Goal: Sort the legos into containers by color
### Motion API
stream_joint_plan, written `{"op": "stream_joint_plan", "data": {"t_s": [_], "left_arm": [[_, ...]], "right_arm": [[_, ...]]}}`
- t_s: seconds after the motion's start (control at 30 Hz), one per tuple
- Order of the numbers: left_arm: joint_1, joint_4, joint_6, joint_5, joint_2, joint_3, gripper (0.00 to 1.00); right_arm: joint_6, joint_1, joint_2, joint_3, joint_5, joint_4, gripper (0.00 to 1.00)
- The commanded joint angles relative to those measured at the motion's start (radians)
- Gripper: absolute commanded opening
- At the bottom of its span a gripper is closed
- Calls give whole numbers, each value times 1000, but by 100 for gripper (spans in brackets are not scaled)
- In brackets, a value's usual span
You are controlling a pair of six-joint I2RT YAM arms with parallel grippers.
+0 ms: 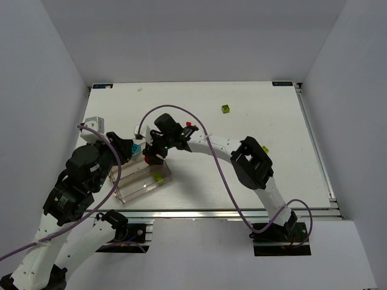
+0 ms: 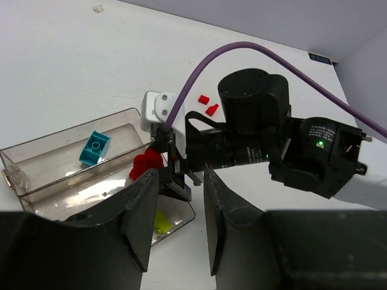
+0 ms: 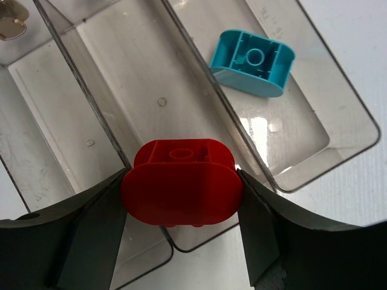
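Note:
My right gripper [image 3: 181, 188] is shut on a red lego [image 3: 179, 188] and holds it above the clear containers [image 3: 115, 78], over the wall beside the trough that holds a cyan lego [image 3: 253, 63]. From above, the right gripper [image 1: 153, 157] is over the containers [image 1: 130, 187]. A lime-green lego [image 1: 158, 177] lies in the nearest trough. My left gripper [image 2: 178, 223] is open and empty, high above the containers' left end; it also shows from above [image 1: 127, 151]. The left wrist view shows the red lego [image 2: 145, 164], the cyan lego [image 2: 95, 148] and the green lego [image 2: 161, 221].
A lime-green lego [image 1: 225, 109] lies loose on the table at the far middle. Two small red bits [image 2: 208, 104] lie beyond the right wrist. The purple cable [image 1: 211, 157] arcs over the right arm. White walls stand round the table.

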State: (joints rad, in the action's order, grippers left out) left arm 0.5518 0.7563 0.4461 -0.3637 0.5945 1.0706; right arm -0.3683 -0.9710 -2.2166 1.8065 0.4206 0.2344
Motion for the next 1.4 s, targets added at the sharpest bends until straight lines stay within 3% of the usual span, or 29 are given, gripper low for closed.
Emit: {"op": "stream_joint_plan", "data": {"t_s": [0.0, 0.17, 0.33, 0.47, 0.53, 0.67, 0.8, 0.83, 0.87, 0.93, 0.97, 1.0, 1.17, 1.23, 1.27, 1.3, 1.37], "left_arm": [[3, 20, 5, -18, -7, 3, 46], [3, 23, 5, -18, -5, 6, 46], [3, 21, 5, -8, -1, 9, 47], [3, 20, 6, 3, 4, 11, 47], [3, 17, 9, 9, 4, 12, 47], [3, 20, 13, 19, 5, 15, 47], [3, 0, 9, 71, 14, 3, 35], [3, -21, 8, 90, 24, -1, 24], [3, -34, 9, 130, 39, -18, 6], [3, -76, 19, 167, 59, -35, 0], [3, -101, 20, 189, 67, -61, 0], [3, -119, 32, 233, 77, -76, 0], [3, -279, 75, 336, 185, -149, 0], [3, -343, 98, 361, 232, -153, 10], [-6, -363, 105, 362, 284, -150, 29], [-6, -383, 115, 397, 312, -141, 41], [-6, -420, 131, 419, 416, -121, 71]], "right_arm": [[-18, -23, 2, 34, -26, -1, 27], [-11, -28, 1, 37, -39, -6, 55], [-4, -26, 9, 42, -40, -6, 74], [3, -25, 11, 47, -37, -4, 78], [6, -25, 12, 50, -34, -3, 86], [14, -25, 21, 53, -22, -6, 88], [43, -9, 63, 57, -22, -10, 78], [52, 0, 89, 60, -25, -13, 74], [83, 11, 101, 60, -34, -15, 59], [136, 38, 148, 48, -54, -26, 29], [161, 52, 168, 33, -54, -35, 8], [219, 90, 190, -16, -52, -56, 0], [408, 230, 308, -145, -111, -30, 0], [474, 299, 365, -217, -94, -12, 0], [491, 333, 385, -243, -74, 0, 0], [502, 366, 409, -274, -59, -1, 10], [526, 458, 495, -378, -17, -45, 53]]}}
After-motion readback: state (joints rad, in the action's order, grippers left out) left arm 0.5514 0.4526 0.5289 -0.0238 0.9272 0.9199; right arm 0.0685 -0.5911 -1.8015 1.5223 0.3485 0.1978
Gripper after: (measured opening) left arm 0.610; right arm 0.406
